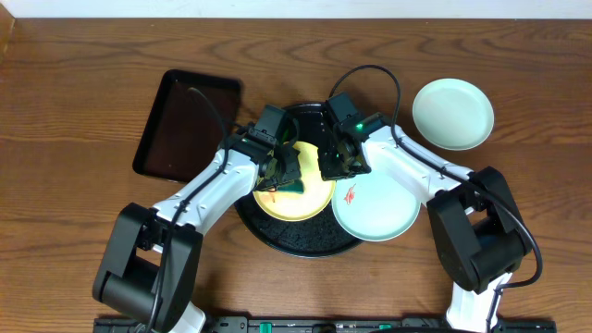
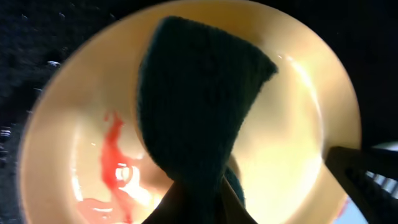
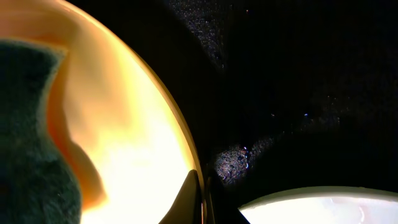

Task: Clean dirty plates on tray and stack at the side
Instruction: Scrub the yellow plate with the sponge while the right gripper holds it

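Note:
A pale yellow plate [image 1: 301,202] with a red smear [image 2: 112,155] lies on the round black tray [image 1: 296,242]. My left gripper [image 1: 285,174] is shut on a dark green sponge [image 2: 193,106] and presses it onto the yellow plate [image 2: 292,124]. My right gripper [image 1: 335,166] is shut on the yellow plate's right rim [image 3: 202,199]. A mint-blue plate [image 1: 377,211] with a red smear lies on the tray's right side, overhanging its rim. A second mint-blue plate [image 1: 452,113], with no smear showing, sits on the table at the back right.
A smaller rectangular black tray [image 1: 185,120] lies at the back left on the wooden table. Both arms reach over the round tray from the front. The right wrist view shows the wet tray floor [image 3: 280,74] and the mint plate's edge [image 3: 311,208].

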Robot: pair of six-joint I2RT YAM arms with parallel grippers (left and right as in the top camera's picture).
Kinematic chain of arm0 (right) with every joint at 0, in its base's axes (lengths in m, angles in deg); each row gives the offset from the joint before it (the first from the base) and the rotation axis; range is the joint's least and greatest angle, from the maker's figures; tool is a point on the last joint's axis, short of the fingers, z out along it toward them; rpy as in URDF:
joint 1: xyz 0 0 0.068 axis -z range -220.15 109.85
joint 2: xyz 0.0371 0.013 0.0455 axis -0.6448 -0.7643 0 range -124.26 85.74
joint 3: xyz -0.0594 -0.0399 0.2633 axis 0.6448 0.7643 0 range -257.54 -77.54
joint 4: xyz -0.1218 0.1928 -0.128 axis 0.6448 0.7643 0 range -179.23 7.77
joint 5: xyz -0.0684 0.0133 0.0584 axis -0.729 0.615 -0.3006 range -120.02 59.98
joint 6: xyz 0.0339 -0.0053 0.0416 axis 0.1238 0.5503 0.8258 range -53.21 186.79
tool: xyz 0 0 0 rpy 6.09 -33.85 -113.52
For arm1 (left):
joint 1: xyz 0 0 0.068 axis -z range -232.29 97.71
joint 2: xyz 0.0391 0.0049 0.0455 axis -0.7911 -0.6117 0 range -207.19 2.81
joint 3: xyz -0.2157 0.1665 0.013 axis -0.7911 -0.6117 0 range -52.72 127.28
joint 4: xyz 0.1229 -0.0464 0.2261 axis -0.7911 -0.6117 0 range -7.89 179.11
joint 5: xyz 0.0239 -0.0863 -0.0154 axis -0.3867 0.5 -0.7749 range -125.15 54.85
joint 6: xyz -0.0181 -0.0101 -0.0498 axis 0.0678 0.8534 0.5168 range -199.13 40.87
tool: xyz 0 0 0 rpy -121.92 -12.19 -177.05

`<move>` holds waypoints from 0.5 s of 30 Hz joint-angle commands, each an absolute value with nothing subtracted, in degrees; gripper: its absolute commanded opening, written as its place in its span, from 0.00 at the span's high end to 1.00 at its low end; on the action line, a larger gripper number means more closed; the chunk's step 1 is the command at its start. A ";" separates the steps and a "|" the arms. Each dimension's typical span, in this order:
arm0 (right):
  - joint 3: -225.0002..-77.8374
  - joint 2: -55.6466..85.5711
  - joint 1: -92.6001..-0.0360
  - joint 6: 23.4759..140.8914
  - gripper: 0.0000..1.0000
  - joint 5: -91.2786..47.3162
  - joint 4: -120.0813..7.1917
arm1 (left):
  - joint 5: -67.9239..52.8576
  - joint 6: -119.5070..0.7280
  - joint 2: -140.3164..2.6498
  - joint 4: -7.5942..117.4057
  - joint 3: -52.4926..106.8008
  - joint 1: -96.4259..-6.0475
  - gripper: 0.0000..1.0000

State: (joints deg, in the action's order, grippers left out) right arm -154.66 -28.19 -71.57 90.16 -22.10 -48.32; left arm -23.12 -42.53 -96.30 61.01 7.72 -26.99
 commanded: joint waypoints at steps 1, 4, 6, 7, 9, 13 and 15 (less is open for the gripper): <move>-154.66 -27.84 -71.49 89.44 0.99 -22.71 -48.46 | -13.46 -40.10 -95.33 62.59 7.29 -26.81 0.92; -154.66 -27.84 -71.49 89.44 0.99 -22.71 -48.28 | -10.51 -38.11 -95.33 63.22 7.26 -26.81 0.92; -154.66 -27.84 -71.49 89.44 0.99 -22.71 -48.06 | -10.77 -38.09 -95.42 63.11 7.02 -26.81 0.92; -154.66 -27.84 -71.49 89.42 0.99 -22.71 -47.87 | -11.27 -38.09 -95.60 63.11 6.72 -26.81 0.92; -154.66 -27.84 -71.49 89.42 0.99 -22.71 -47.60 | -11.86 -38.09 -96.10 63.16 6.11 -26.81 0.92; -154.66 -27.84 -71.49 89.42 0.99 -22.71 -47.65 | -14.61 -38.11 -97.56 63.09 4.71 -26.81 0.91; -154.66 -27.84 -71.49 89.44 0.99 -22.71 -47.65 | -18.86 -38.16 -98.02 62.54 4.12 -26.81 0.76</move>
